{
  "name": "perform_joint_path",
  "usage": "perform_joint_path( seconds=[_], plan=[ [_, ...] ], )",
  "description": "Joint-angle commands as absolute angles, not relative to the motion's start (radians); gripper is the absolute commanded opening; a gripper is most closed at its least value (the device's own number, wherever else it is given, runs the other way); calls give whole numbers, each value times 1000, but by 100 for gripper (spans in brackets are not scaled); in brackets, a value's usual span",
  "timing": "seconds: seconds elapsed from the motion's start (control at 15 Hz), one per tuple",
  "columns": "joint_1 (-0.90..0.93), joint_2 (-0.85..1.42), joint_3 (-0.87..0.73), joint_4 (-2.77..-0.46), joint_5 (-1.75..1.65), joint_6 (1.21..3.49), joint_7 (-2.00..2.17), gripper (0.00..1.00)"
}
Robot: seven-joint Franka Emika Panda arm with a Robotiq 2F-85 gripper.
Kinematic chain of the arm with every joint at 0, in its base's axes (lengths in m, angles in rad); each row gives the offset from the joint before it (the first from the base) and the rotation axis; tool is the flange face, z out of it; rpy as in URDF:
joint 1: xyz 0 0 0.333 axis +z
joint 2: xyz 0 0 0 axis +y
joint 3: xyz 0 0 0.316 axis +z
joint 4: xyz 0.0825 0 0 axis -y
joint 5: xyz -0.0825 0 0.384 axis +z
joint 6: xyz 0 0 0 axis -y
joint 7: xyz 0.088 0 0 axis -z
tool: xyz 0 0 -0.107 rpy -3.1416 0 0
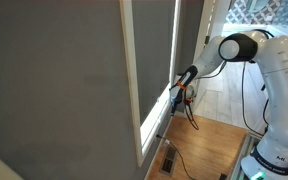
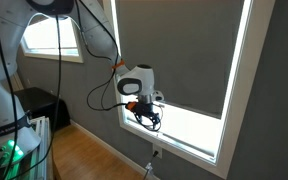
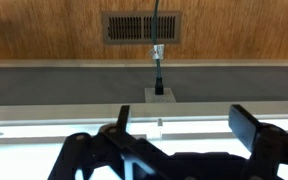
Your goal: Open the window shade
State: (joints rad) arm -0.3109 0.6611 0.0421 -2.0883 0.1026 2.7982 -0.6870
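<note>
Grey walls and a wooden floor frame the scene, with a white window frame set in the wall; the window shade hangs inside that frame, covering the upper and larger part of the glass, its straight bottom edge ending above a bright uncovered strip; in an exterior view taken from the side the window shade appears as a narrow dark band, with the lit strip below it at about 6 o'clock; the arm reaches in from 3 o'clock in that view, and the hand is close to the lower part of the window; in an exterior view facing the window the hand sits at about 8 o'clock of the pane, near the shade's lower corner, though whether it touches the fabric cannot be told; in the wrist view the hand is spread wide with nothing between its fingers; beyond it lie the pale sill, a grey band of wall, a wall socket with a dark cable rising from it, and a floor vent at 12 o'clock
</note>
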Motion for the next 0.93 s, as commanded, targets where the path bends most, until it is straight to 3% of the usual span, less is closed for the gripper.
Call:
perform_joint_path(
  seconds=[0.0, 0.27, 0.33, 0.87],
  plan=[
    [-365, 838, 102, -1929, 85, 2911, -670, 100],
    [-409, 994, 176, -1786, 63, 2984, -617, 100],
    [-392, 910, 146, -1883, 38, 2980, -603, 100],
    [-402, 1020, 182, -1775, 24, 2996, -587, 100]
  ],
)
